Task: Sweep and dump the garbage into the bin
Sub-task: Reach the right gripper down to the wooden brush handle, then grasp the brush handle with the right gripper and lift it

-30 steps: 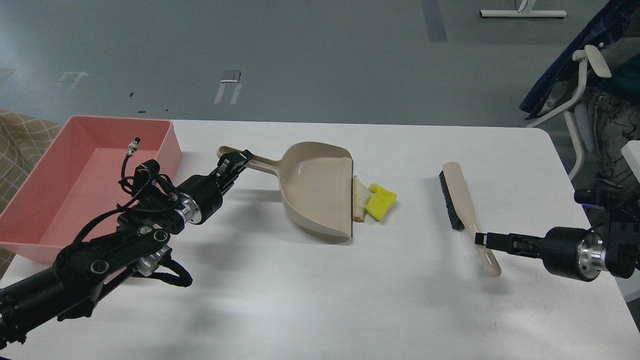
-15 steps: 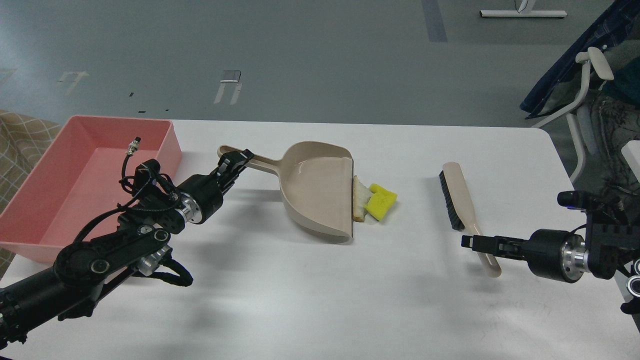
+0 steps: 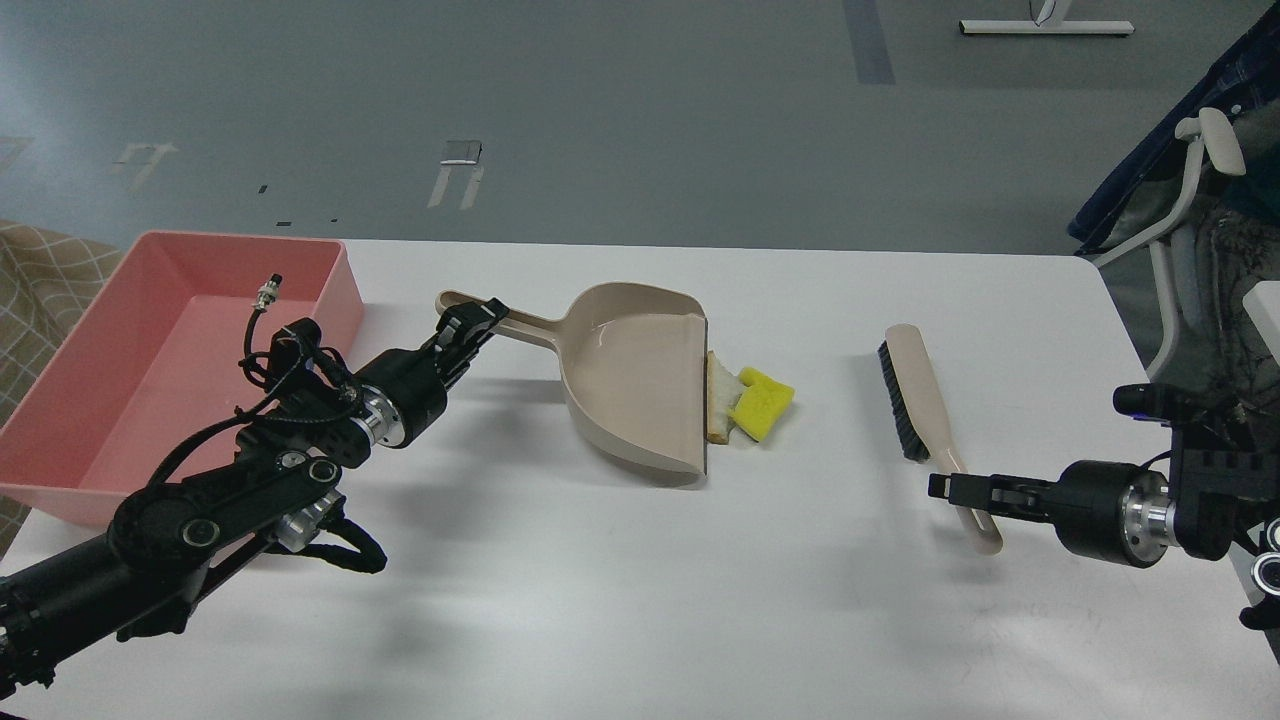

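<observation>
The beige dustpan lies mid-table with its mouth to the right. The white bread slice and the yellow sponge piece lie against its lip, touching each other. My left gripper is shut on the dustpan's long handle. The pink bin stands at the far left and holds nothing I can see. A beige brush with black bristles lies on the right. My right gripper is at the brush's handle, seen side-on, so its fingers cannot be told apart.
A white table bears everything; its right edge is close behind my right arm. An office chair stands beyond the right corner. The left arm's cables hang near the bin's right wall.
My right gripper is still at the brush's handle. The brush, dustpan, scraps and left arm have not moved. The chair at the right has shifted.
</observation>
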Available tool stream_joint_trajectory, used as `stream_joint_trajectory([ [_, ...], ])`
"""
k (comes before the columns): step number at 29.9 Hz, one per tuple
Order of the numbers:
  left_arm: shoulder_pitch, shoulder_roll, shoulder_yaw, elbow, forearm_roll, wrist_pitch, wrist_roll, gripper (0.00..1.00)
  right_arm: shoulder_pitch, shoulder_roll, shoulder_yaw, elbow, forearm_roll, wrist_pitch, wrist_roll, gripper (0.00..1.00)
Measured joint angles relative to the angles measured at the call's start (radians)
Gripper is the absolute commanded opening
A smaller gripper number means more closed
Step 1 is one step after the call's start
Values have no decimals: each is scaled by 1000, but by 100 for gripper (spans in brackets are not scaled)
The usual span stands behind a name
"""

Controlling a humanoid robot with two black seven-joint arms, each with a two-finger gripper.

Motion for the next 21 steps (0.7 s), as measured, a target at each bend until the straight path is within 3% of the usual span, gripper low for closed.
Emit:
stream_joint_trajectory([
  [7,0,-2,0,0,0,0,0,0,2,2,0,0,0,0,-2,45],
  [13,-1,-2,0,0,0,0,0,0,2,3,0,0,0,-1,-6,25],
  [16,-1,-2,0,-1,0,0,0,0,1,3,0,2,0,0,-7,3],
  [21,-1,-2,0,-1,0,0,0,0,1,3,0,4,0,0,-7,0],
])
